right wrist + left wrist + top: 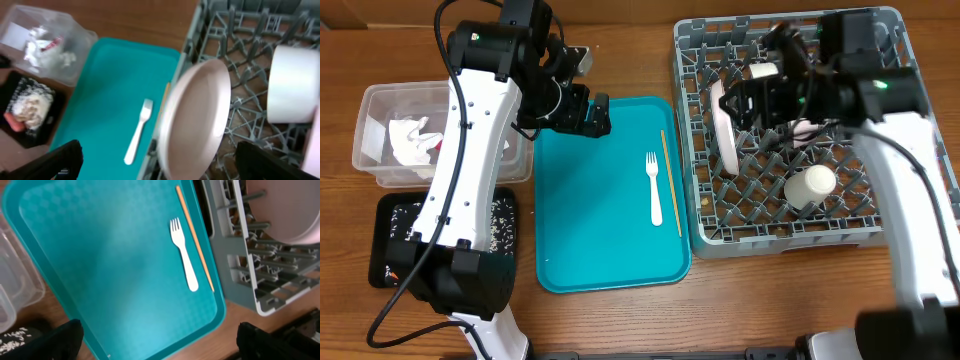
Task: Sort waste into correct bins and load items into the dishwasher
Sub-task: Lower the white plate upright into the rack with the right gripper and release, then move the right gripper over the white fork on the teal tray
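Plate (724, 128) is standing on edge in rack (880, 228), right tool (750, 100) hanging wide beside it; I'm risking tipping it. Fork (654, 187) and chopstick (671, 185) are lying flat on tray (590, 220) near wide left tool (588, 113); I'm expecting slips.

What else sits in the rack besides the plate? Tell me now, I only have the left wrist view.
Observer: A white cup sits in the rack, on the side nearer the robot, apart from the plate.
Operator: Report the right gripper.
Observer: The right gripper hangs over the plate with its jaws wide open, holding nothing.
Operator: Give me the tub's contents.
Observer: The clear tub holds crumpled napkins and a red wrapper.
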`<state>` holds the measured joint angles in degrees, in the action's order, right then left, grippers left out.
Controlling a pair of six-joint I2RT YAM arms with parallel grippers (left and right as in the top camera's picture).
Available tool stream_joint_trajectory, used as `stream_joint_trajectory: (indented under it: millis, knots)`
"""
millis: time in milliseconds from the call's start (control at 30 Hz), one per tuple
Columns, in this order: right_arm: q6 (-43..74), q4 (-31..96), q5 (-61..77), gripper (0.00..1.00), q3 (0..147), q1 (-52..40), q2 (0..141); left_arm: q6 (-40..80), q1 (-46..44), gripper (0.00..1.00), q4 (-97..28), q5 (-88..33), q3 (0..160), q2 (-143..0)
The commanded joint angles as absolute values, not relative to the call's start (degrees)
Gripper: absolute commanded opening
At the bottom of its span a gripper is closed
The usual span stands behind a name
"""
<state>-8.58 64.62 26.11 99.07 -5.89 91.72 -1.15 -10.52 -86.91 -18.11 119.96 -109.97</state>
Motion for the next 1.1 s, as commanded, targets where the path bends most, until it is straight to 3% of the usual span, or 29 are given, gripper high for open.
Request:
stream_joint_trajectory:
  millis: [0, 300, 433, 733, 1067]
  knots:
    - [-6.96, 66.74, 27.07, 1.00, 101.43, -7.35, 85.41, 1.30, -10.90, 1.00, -85.52, -15.09, 119.70, -110.37]
    - [-5.52, 75.33, 32.69, 1.00, 100.09, -16.49, 84.05, 2.57, -10.90, 1.00, -83.79, -13.08, 119.70, -110.37]
    - [-5.32, 73.23, 32.51, 1.00, 96.79, -24.62, 85.06, 3.20, -10.50, 1.00, -82.32, -2.02, 119.70, -110.37]
    - [14.55, 60.53, 11.29, 1.00, 86.43, -36.69, 88.33, 5.41, -6.90, 1.00, -74.22, -1.10, 119.70, -110.37]
    - [18.52, 44.34, 0.38, 1.00, 76.53, -41.71, 94.54, 5.37, -6.44, 1.00, -70.22, -1.08, 119.70, -110.37]
